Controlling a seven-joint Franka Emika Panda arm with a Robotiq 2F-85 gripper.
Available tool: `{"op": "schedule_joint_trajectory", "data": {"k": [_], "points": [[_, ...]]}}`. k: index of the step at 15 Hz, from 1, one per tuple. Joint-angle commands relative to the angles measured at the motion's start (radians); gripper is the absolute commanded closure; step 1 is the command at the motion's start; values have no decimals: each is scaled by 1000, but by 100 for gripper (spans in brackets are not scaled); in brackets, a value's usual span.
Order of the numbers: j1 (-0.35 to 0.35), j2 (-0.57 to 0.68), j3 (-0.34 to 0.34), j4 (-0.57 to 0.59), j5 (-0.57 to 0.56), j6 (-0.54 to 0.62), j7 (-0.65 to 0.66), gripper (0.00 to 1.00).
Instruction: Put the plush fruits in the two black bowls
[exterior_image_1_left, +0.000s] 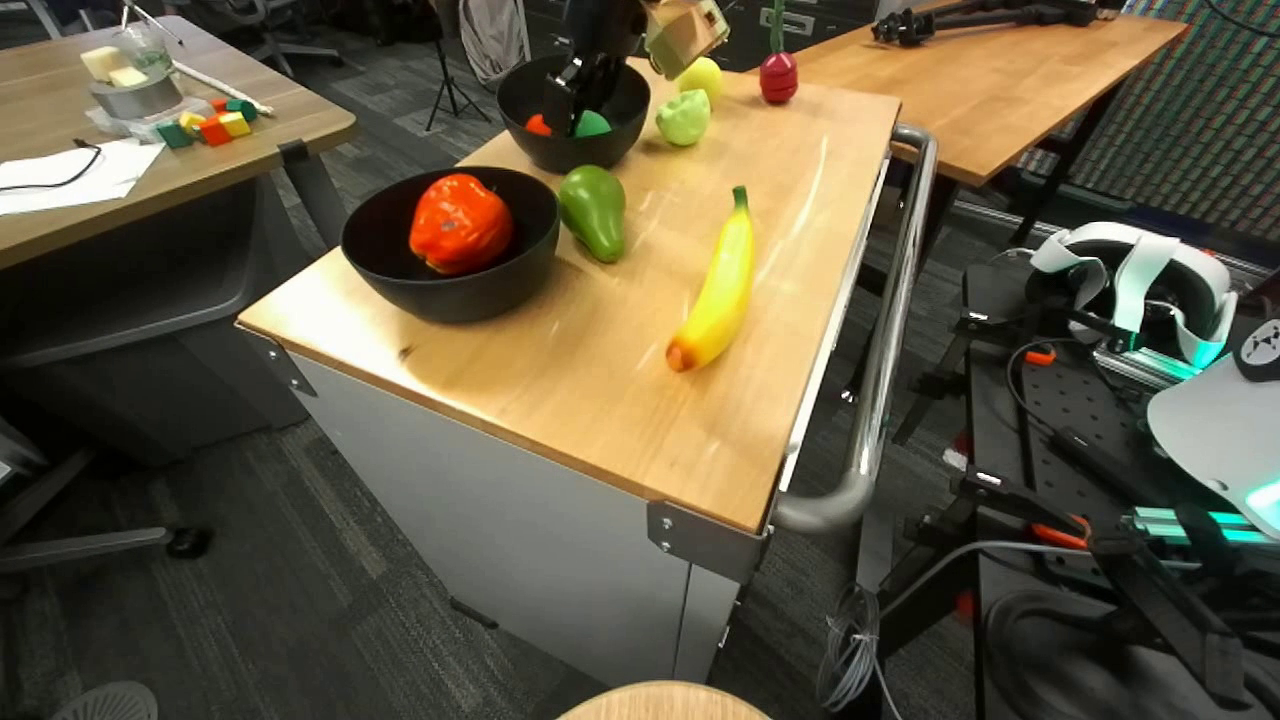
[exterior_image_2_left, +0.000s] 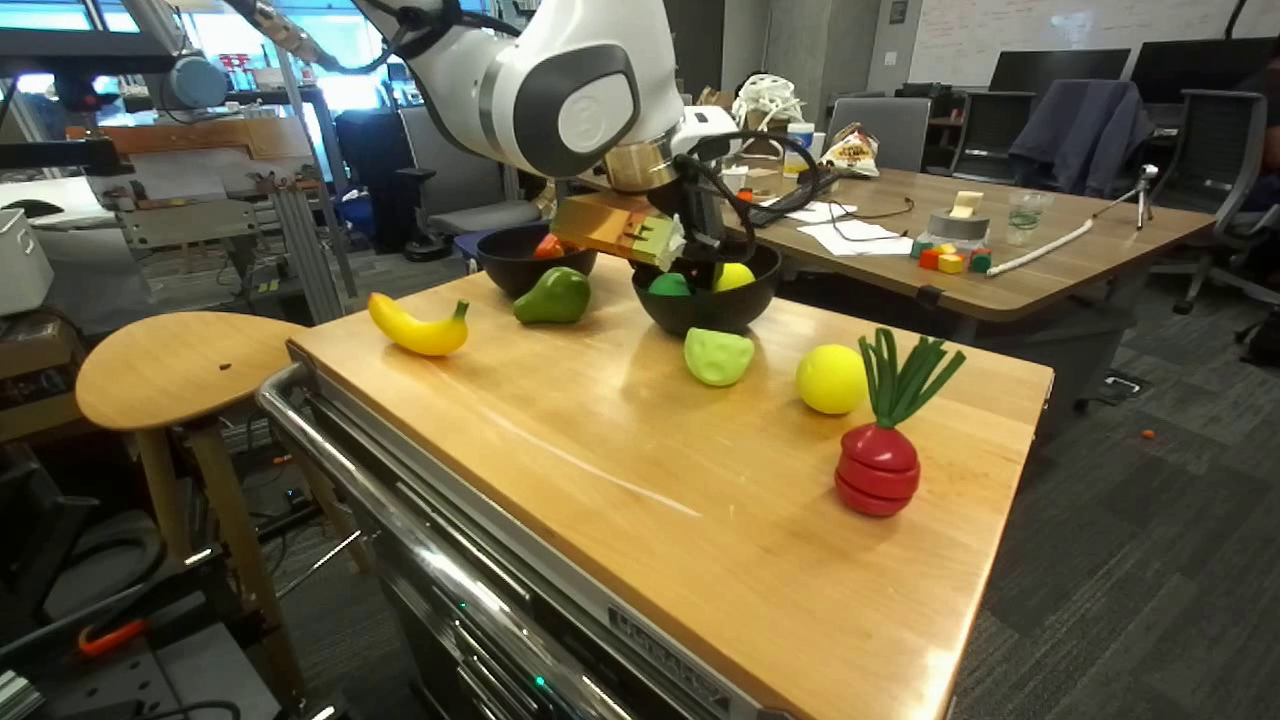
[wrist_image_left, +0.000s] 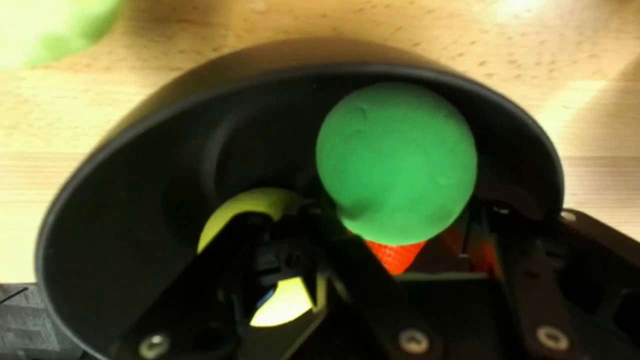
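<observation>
Your scene is carried by a wood-topped cabinet (exterior_image_2_left: 780, 570), with a metal handle bar (exterior_image_1_left: 897, 300) along one long edge and a round stool (exterior_image_2_left: 180, 370) beyond a short edge. Above its opposite long edge you have the white arm (exterior_image_2_left: 570, 110).

One black bowl (exterior_image_1_left: 440, 298) stands near the corner where the stool end meets that opposite edge; the second black bowl (exterior_image_2_left: 700, 318) stands farther along the same edge. Your gripper (wrist_image_left: 400, 220) is down inside the second bowl, jaws partway apart. In the wrist view the green ball (wrist_image_left: 395, 160) lies at the fingertips, inside the rim; you cannot tell whether they grip it.

Your banana (exterior_image_1_left: 720, 285) lies on the wood toward the handle edge, nearer the stool end. The red radish (exterior_image_2_left: 877, 470) stands upright near the far short edge. You have the red pepper (exterior_image_1_left: 460, 225) in the bowl by the corner, and the avocado (exterior_image_1_left: 597, 210) just beside that bowl. The yellow ball (exterior_image_2_left: 832, 380) sits near the radish; the light-green piece (exterior_image_2_left: 719, 357) is just beside the second bowl. Within that bowl you also see a yellow fruit (exterior_image_2_left: 737, 277) and a red fruit (exterior_image_1_left: 538, 125), each partly hidden.
</observation>
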Motion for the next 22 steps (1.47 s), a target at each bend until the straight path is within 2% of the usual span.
{"op": "schedule_joint_trajectory", "data": {"k": [1, 3, 5, 6, 11, 12, 14, 15, 17, 18, 21, 22], "points": [[-23, -39, 31, -8, 43, -64, -15, 33], [-3, -61, 6, -23, 2, -43, -14, 20], [26, -111, -32, -51, -89, -36, -17, 4], [36, -143, -47, -62, -136, -55, -20, 0], [31, -311, -79, -115, -261, -136, -55, 0], [20, -339, -83, -118, -258, -167, -74, 0], [-8, -377, -92, -105, -175, -283, -173, 0], [-26, -380, -98, -84, -71, -363, -283, 0], [-30, -382, -132, -81, -60, -442, -320, 0], [-14, -368, -128, -80, -95, -386, -258, 0], [-26, -371, -144, -83, -86, -427, -297, 0], [-20, -377, -139, -102, -107, -391, -276, 0]]}}
